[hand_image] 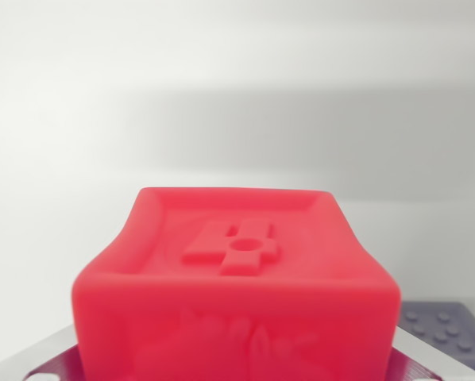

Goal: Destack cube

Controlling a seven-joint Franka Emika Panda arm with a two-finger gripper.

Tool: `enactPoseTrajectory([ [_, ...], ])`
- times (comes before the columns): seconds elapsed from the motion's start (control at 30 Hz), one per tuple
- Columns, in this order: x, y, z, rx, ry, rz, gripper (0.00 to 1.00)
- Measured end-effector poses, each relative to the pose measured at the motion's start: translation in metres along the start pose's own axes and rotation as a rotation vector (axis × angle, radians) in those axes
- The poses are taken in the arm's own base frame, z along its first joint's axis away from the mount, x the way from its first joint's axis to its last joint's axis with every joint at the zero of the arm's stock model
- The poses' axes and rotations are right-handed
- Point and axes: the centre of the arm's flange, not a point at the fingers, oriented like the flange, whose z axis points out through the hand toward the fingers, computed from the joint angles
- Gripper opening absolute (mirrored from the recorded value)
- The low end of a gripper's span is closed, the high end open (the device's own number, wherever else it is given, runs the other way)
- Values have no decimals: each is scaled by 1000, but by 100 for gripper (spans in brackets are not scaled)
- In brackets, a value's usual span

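At the wrist view's lower left we see a pale metal piece [43, 357] with a slot in it, which we take to be part of the claw or its mount; its twin shows at the lower right, and the fingertips themselves lie out of sight below the frame, so we cannot tell whether the claw is spread, pressed together, or pinching the cube.

Moving to the middle, the red cube [237, 286] fills the lower centre, very close to the camera; its top face carries a raised numeral 4 with a small round dimple, and its near face bears some raised relief (too blurred to read); the left side looks slightly bowed inward, which could come from a squeeze or from the lens, and we cannot say which.

At the right edge, low down, a grey studded plate [448, 321] shows behind the cube; beyond everything lies a plain white surface [237, 103].

We judge that the cube sits between the fingers, at the grasp or carry stage of the destacking; whatever it stood on is hidden; the next move calls for confirming a firm hold, then setting the cube down on bare surface well apart from its former perch.
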Motion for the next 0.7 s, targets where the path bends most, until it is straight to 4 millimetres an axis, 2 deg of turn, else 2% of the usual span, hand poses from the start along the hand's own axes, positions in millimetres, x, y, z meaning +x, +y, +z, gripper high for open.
enactPoseTrajectory([
  [0.7,-2,-40,4,1,0,-7,0],
])
